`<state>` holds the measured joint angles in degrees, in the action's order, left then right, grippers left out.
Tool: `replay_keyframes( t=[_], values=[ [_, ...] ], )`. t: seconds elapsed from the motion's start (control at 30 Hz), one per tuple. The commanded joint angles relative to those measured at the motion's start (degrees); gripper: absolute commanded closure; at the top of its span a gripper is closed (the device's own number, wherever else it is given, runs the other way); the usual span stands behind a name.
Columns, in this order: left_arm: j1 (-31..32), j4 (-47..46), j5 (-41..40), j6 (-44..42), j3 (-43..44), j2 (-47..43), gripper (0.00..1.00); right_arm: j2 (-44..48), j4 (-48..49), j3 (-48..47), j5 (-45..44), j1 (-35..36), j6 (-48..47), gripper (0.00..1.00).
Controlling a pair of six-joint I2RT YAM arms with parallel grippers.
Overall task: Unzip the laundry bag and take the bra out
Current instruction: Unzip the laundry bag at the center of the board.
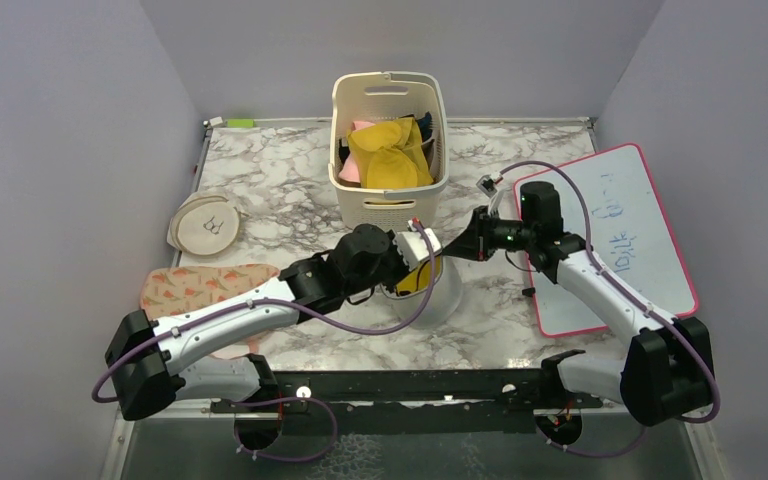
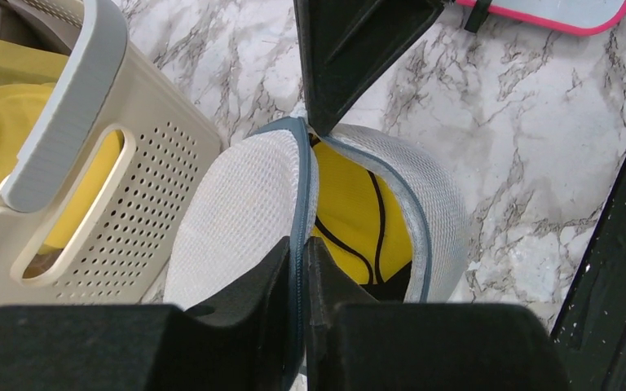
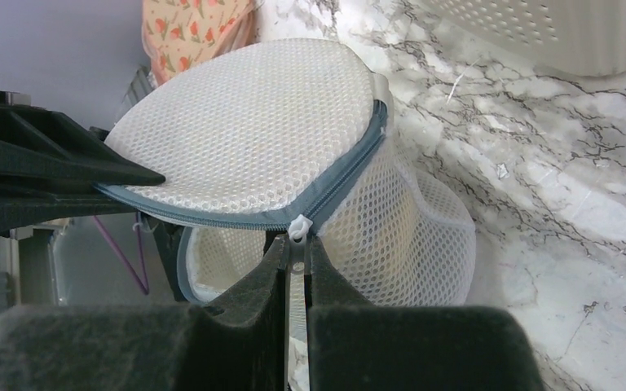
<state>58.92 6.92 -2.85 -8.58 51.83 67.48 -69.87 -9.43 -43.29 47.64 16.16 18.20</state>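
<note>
1. Laundry bag (image 2: 236, 204) stands on the table toward the middle of its near edge, just in front of the basket (image 1: 390, 195). The lid is lifted on one side and the zip is only part-way round.
2. Left gripper (image 2: 299, 248) is just opening, letting go of the dark zip trim at the lid's edge.
3. Right gripper (image 3: 296, 244) is clenched on the white zip pull (image 3: 298, 229), facing the left one across the bag.
4. Bra (image 2: 385, 290) is inside the bag. Black straps show through the gap against something yellow.
5. Step in hand, as I read it: reach into the open bag with the left gripper for the bra. The right grip should hold still.
6. Risk: the bag looks light and may slide or tip, so pull slowly. The gap looks wide enough for reaching in.
</note>
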Motion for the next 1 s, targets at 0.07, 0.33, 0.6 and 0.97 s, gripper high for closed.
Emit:
replay_keyframes(
  t=[0.07, 0.33, 0.6, 0.97],
  values=[
    [0.15, 0.30, 0.89, 0.56, 0.44, -0.08, 0.79, -0.32, 2.72, -1.42, 5.16, -0.96, -1.66, 0.99],
    [0.45, 0.82, 0.88, 1.23, 4.18, 6.00, 0.62, 1.97, 2.98, 0.12, 7.82, -0.87, -1.84, 0.99],
    [1.46, 0.36, 1.76, 2.42, 7.81, 9.36, 0.47, 3.60, 2.84, 1.16, 8.00, -0.87, -1.50, 0.99],
    [2.06, -1.55, 2.41, 6.21, 7.94, 9.58, 0.36, 3.69, 3.25, 1.82, 8.42, -0.80, -1.50, 0.99]
  ],
)
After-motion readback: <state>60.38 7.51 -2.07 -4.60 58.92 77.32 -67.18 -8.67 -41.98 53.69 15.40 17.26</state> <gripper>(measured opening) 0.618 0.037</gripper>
